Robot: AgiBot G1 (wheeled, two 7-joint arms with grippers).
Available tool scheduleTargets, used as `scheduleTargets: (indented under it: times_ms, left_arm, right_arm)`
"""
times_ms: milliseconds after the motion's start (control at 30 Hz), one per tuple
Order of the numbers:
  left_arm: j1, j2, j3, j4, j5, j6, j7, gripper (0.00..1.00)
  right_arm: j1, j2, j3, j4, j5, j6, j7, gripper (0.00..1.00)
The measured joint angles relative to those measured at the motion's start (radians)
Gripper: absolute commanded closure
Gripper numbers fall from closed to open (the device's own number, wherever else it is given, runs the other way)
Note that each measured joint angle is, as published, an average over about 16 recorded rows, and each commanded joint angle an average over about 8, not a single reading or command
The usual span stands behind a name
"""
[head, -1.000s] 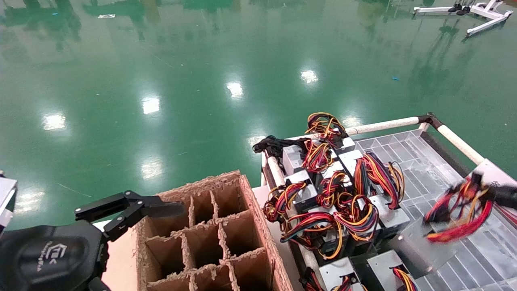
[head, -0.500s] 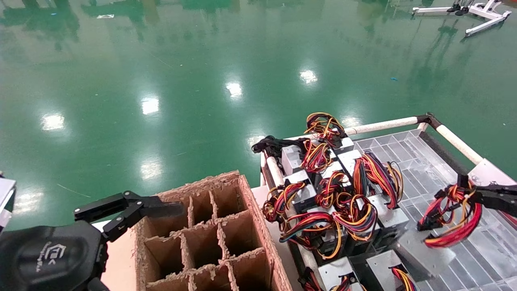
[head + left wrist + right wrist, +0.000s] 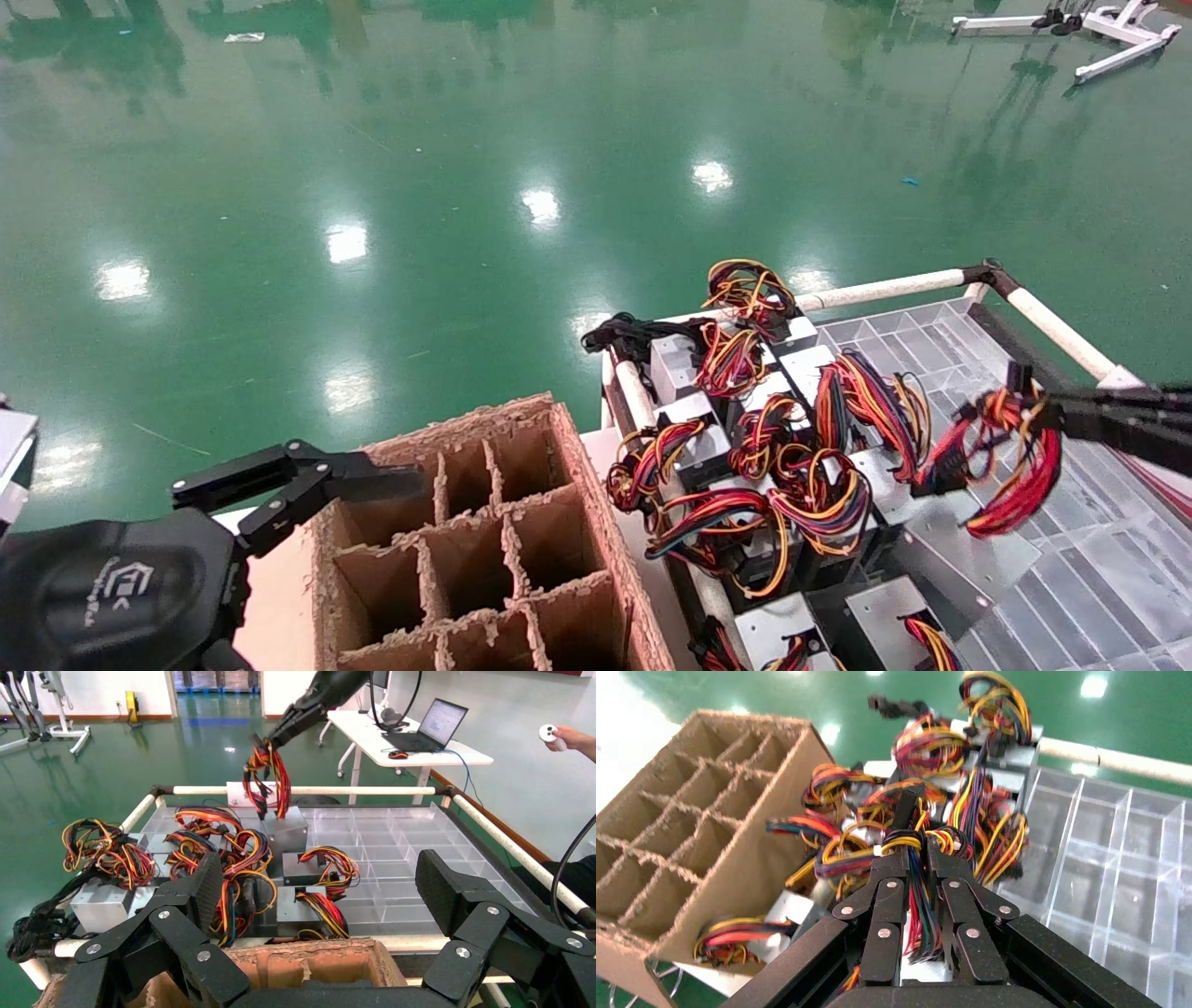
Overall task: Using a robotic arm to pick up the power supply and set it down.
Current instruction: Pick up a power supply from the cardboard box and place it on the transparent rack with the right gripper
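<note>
Left gripper (image 3: 307, 485): we see it parked at the near left, fingers spread apart and holding nothing, over the edge of the cardboard divider box (image 3: 503, 531).

Cardboard divider box: brown, cells open upward, just left of the tray (image 3: 1071, 578).

Other supplies (image 3: 773, 438): we count several grey units with tangled cables, packed in the tray's left part.

Power supply (image 3: 286, 830): lifted clear of the tray, hanging under its cable bundle (image 3: 1010, 461); we see its long axis roughly vertical, cables at the top.

Right gripper (image 3: 916, 855): reaching in from the right, fingers clenched on the cable bundle above the tray.
</note>
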Motion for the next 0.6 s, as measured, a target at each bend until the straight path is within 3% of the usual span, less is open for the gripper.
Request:
scheduleTargets:
  times_ms: [300,600]
  left_arm:
    - [0.000,0.000,0.000,0.000,0.000,0.000,0.000,0.00]
    - [0.000,0.000,0.000,0.000,0.000,0.000,0.000,0.00]
  right_arm:
    - [-0.021,0.010,-0.003,0.006,0.020,-0.004,0.027,1.00]
    - [-0.134,0.055,0.003,-0.015,0.110,0.011,0.015,1.00]
